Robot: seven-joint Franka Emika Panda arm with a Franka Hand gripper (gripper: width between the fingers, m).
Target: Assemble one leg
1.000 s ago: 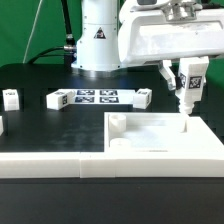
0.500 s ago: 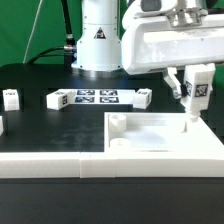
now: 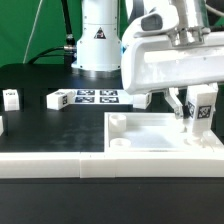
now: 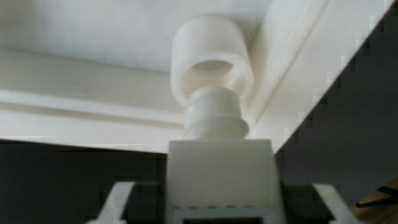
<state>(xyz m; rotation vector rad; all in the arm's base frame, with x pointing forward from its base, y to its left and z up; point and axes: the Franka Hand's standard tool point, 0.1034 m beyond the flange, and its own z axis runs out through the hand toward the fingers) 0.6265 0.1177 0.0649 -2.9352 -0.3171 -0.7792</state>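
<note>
My gripper (image 3: 197,108) is shut on the leg (image 3: 204,111), a small white peg with a black-and-white tag. It holds the leg upright over the near right corner of the large white panel (image 3: 160,135), on the exterior view's right. In the wrist view the leg (image 4: 217,170) sits between the fingers (image 4: 121,205) of my gripper (image 4: 221,202). The leg's narrow round tip (image 4: 214,110) points at the panel's round corner socket (image 4: 215,66). I cannot tell whether the tip touches the socket.
The marker board (image 3: 88,98) lies at the back of the black table. Loose legs lie at the exterior view's left (image 3: 10,97), at the left edge (image 3: 1,125) and beside the marker board (image 3: 143,97). A white wall (image 3: 60,166) runs along the front. The robot base (image 3: 98,40) stands behind.
My gripper has moved toward the exterior view's right and downward with the leg in it, closer to the panel's near right corner. Nothing else has moved.
</note>
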